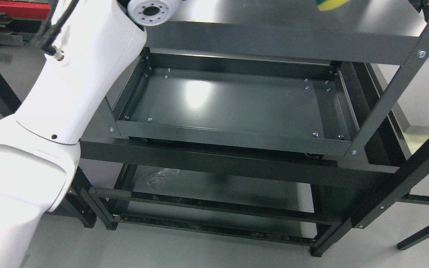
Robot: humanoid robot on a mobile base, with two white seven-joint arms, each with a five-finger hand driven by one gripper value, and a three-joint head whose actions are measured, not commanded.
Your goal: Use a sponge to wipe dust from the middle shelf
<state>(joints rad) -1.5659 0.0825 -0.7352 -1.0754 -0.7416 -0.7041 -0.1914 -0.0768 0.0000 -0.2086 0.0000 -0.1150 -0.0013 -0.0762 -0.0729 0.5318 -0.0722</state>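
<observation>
Sponge (330, 4) is up above the top shelf (274, 22), far right, cut off by the frame edge. Left arm (69, 85) rises past the top left; hand out of shot, can't tell its state. Make sure the sponge is in hand, then go down to the middle shelf (237, 100) w/ flat, even strokes.

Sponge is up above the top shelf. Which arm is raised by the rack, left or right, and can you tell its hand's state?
Left. The left arm is the only one in view, raised beside the rack with its wrist at top shelf height. Its hand is cropped out, so can't tell its state. The sponge is further right at the frame's edge. The right arm isn't visible.
</observation>
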